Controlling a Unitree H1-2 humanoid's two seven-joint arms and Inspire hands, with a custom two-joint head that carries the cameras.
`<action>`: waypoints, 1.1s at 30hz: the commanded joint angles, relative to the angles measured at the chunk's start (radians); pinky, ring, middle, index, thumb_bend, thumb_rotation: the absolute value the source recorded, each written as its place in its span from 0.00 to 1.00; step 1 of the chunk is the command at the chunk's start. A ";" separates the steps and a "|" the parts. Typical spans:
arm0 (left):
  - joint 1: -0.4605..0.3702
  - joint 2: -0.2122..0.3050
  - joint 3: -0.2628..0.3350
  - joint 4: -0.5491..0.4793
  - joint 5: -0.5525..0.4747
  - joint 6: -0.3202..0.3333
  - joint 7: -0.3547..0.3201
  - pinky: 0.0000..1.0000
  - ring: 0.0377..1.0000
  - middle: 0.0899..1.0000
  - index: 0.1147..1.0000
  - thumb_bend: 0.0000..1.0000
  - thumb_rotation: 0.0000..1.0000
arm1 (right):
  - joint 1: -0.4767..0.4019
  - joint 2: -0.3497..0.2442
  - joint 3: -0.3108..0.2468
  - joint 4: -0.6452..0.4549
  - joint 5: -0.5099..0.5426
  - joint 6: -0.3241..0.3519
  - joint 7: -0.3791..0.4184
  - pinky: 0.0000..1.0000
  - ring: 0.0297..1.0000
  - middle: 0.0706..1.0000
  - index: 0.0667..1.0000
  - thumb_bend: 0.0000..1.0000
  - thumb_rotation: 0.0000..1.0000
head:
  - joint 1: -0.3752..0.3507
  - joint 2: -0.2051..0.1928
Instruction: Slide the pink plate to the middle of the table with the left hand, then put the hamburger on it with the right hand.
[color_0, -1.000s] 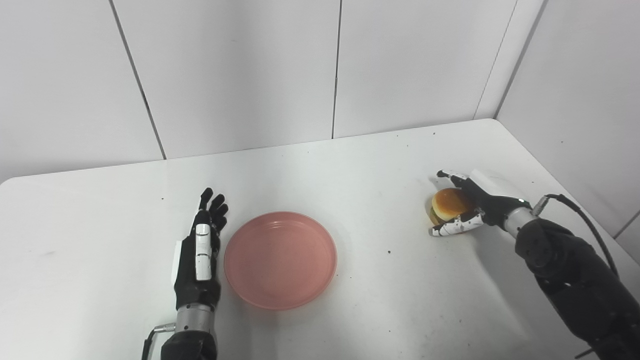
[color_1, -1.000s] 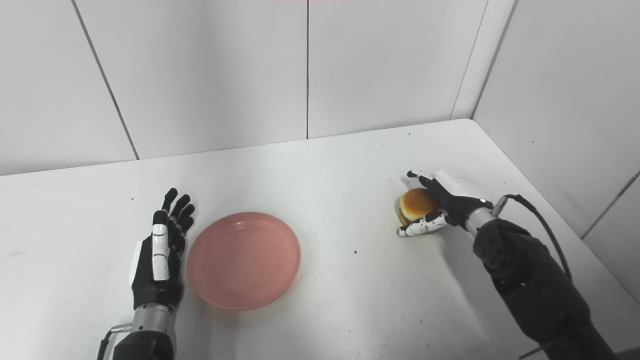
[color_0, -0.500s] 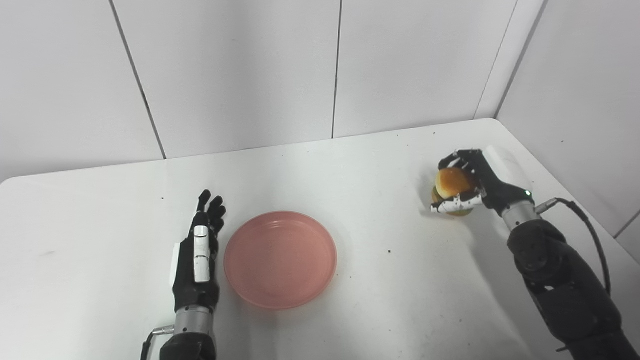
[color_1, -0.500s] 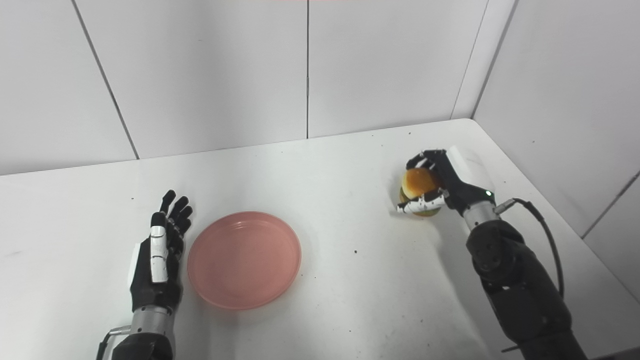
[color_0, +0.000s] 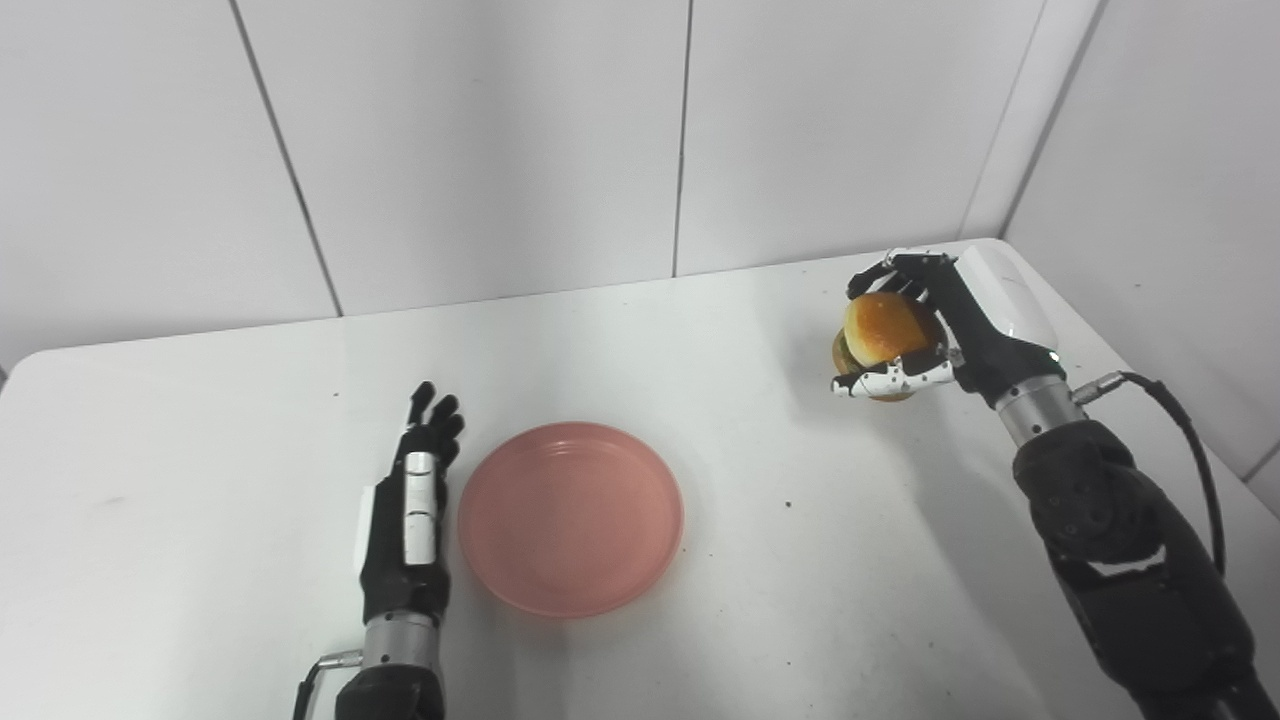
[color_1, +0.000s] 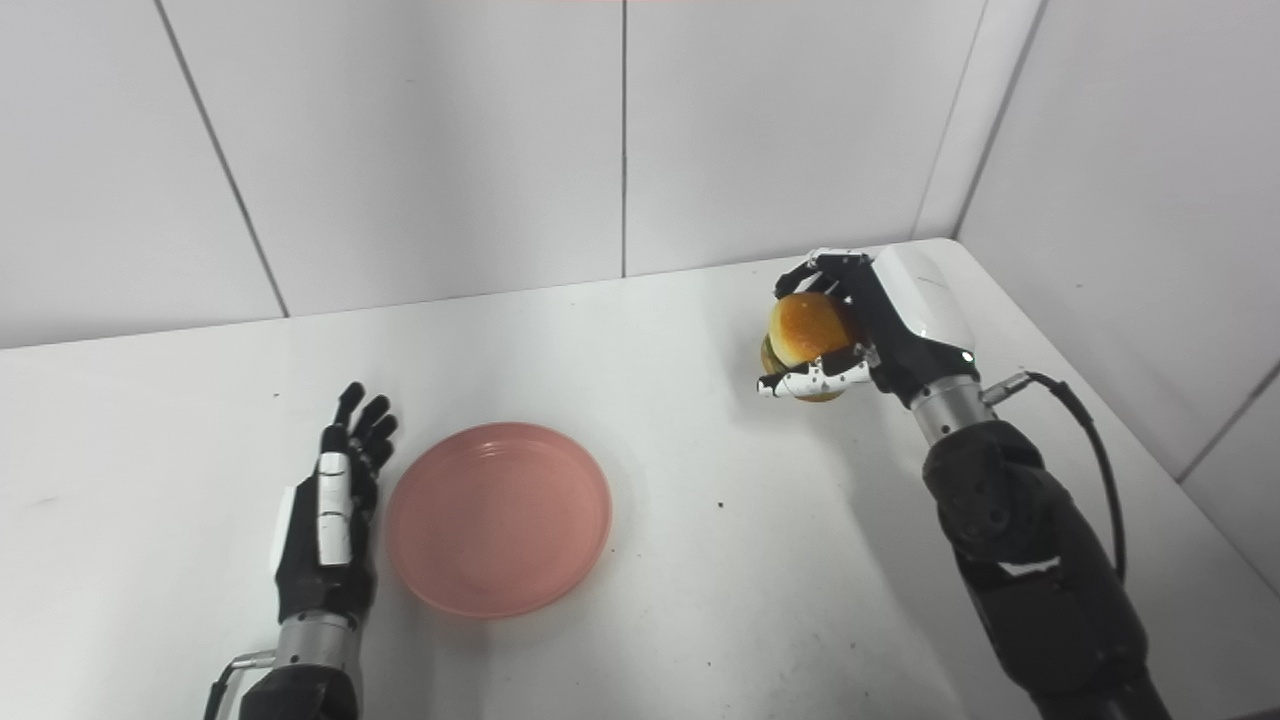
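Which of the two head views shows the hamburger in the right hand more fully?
The right eye view: the hamburger shows its bun and lower layers between the fingers of the right hand. The left eye view shows the same hamburger from slightly further left, equally crossed by fingers, so the difference is slight.

Smooth matt pink plate (color_0: 571, 518) on a white, faintly glossy, speckled table (color_0: 200, 420); hamburger (color_0: 880, 330) bun shiny; left hand (color_0: 405, 535) black-and-white plastic, metal wrist
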 joint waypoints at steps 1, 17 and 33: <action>0.045 -0.033 -0.015 0.035 0.030 -0.017 0.032 0.92 0.92 0.91 0.92 0.72 1.00 | -0.061 0.002 0.024 -0.037 0.023 -0.092 0.006 0.32 0.37 0.40 0.49 0.52 0.00 | 0.008 0.000; 0.026 -0.064 -0.062 0.058 0.077 -0.006 0.100 0.93 0.96 0.96 0.96 0.68 1.00 | -0.204 0.205 0.316 -0.040 0.035 -0.128 0.217 0.30 0.36 0.42 0.51 0.51 0.00 | 0.208 -0.005; 0.026 -0.096 -0.062 0.089 0.062 -0.057 0.159 0.91 0.95 0.94 0.93 0.68 1.00 | -0.176 0.231 0.375 0.192 -0.007 -0.307 0.197 0.31 0.36 0.43 0.52 0.51 0.00 | 0.241 -0.001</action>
